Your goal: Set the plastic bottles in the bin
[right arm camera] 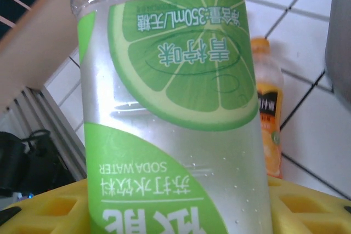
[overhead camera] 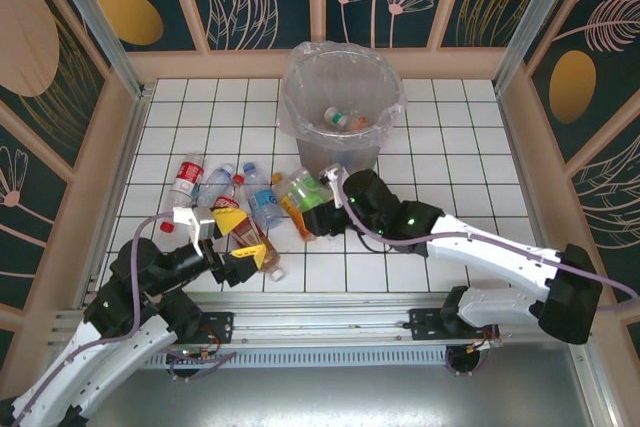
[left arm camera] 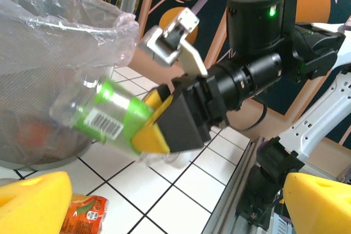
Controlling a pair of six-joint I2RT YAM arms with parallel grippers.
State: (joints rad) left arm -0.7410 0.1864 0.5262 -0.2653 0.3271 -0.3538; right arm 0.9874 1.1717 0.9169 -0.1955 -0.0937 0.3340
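The bin [overhead camera: 340, 97] stands at the back of the tiled floor, and two bottles [overhead camera: 345, 119] lie inside it. Just in front of it my right gripper [overhead camera: 318, 209] is shut on a green-labelled plastic bottle [overhead camera: 308, 190]. The left wrist view shows that bottle [left arm camera: 109, 116] clamped between yellow pads [left arm camera: 151, 135] beside the bin [left arm camera: 49, 53]. Close up, the green bottle [right arm camera: 170, 108] sits between my right gripper [right arm camera: 175, 215] fingers. My left gripper [overhead camera: 245, 247] stands open over a red-and-yellow-labelled bottle [overhead camera: 240, 229]; its fingers [left arm camera: 33, 201] are spread wide with nothing between them.
More bottles lie left of the bin: a red-labelled one [overhead camera: 187, 177], two blue-labelled ones [overhead camera: 215, 185] [overhead camera: 262, 202] and an orange one [overhead camera: 295, 217]. The orange bottle [right arm camera: 269, 119] lies below the held one. Wooden walls [overhead camera: 130, 117] ring the floor, and a metal rail [overhead camera: 330, 327] runs along the near edge.
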